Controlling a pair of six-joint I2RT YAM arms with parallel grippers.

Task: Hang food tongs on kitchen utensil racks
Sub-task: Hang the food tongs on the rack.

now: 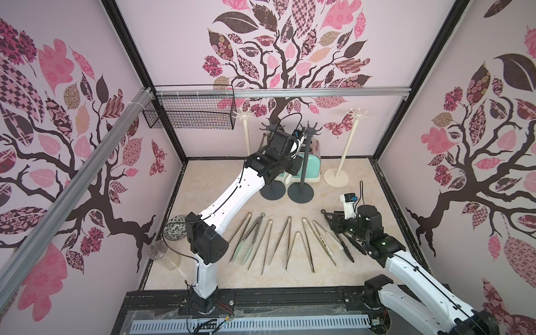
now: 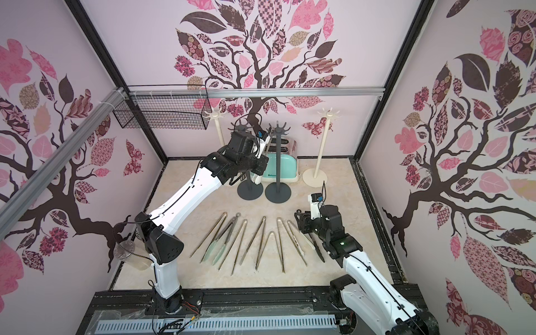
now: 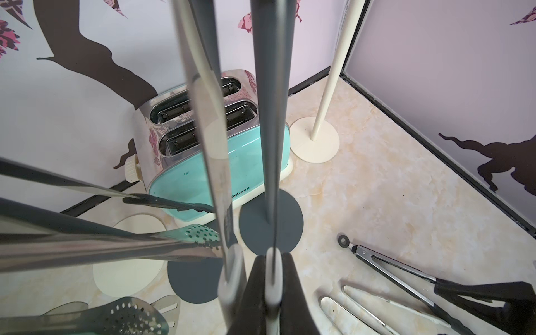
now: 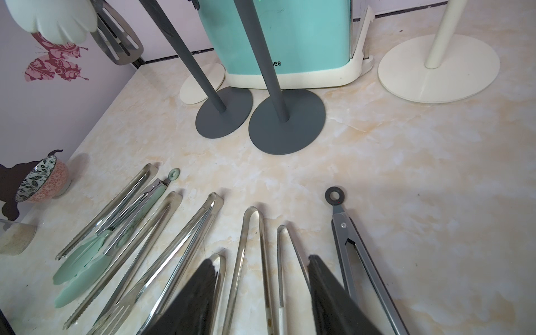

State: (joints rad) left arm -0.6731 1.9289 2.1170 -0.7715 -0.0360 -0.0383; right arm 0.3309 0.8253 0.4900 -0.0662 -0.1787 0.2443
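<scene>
**Cream-tipped tongs going up to a dark grey rack**

We are clamping the left gripper (image 3: 272, 261) tight on one tip of the cream-tipped tongs (image 3: 230, 272). We are holding them upright between the two dark grey racks (image 1: 300, 193), which are standing at 12 o'clock on the table (image 1: 333, 278). We are judging this to be the hanging step. The bend of the tongs is pointing up towards the hook crowns, but we cannot tell whether it is catching a hook yet, nor which crown we are aiming at. The next move is calling for a small lift and a nudge to seat the bend over one hook. After that comes a gentle release, so the tongs are not swinging against the pole.

The right gripper (image 4: 261, 258) is hovering half open and empty at 3 o'clock, over the loose tongs (image 4: 84, 255) fanning out towards 6 o'clock. The black ring-ended tongs (image 4: 342, 229) are lying just beside it, and they are looking like a likely next pick.

Both top views are giving us the crowns and the whole layout, but the left arm is hiding the grip. The left wrist view is showing that grip, plus perforated-tip tongs (image 3: 200, 232) already hanging close by, while the crowns are falling outside it. The right wrist view is adding two more hung tips, a cream scalloped tip (image 4: 52, 17) and a slotted steel tip (image 4: 119, 43).
</scene>
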